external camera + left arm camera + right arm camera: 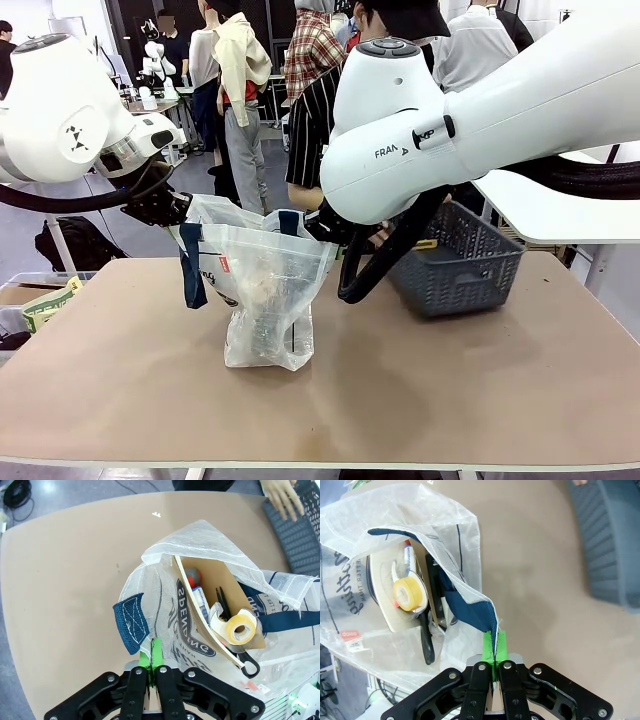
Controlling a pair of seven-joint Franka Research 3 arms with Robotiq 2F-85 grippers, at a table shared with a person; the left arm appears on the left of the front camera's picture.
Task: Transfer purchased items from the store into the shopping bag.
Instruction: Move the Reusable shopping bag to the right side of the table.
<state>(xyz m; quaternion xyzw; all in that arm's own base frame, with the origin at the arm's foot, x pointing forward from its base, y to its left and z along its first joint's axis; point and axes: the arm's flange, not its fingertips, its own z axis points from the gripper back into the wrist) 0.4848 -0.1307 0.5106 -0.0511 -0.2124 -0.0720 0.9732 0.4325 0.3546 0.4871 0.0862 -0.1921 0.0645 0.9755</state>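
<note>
The shopping bag (265, 290) stands upright on the brown table (480, 380), a little left of the middle, with its mouth stretched open between the two arms. The left gripper (165, 210) is clenched on the bag's upper left rim. In the left wrist view its green pads (156, 650) are pressed together on the translucent plastic, just beside the stitched end of a navy handle (131, 622). The right gripper (325, 228) is clamped on the opposite upper corner. In the right wrist view its green pads (489, 645) pinch the rim where the other navy strap (465, 607) runs down into them. The bag hangs directly beyond and below each set of fingers, and its body sags towards the tabletop between them. Inside the open mouth lies a card-backed pack (220, 587) leaning on its edge. A roll of yellowish tape (240, 627) sits against the card, and black scissors (245, 662) lie alongside with one handle loop showing. The dark grey mesh basket (465, 262) sits on the table to the right of the bag and apart from it, partly behind the right arm. A person's hand (284, 497) rests at the basket's edge on the far side.
</note>
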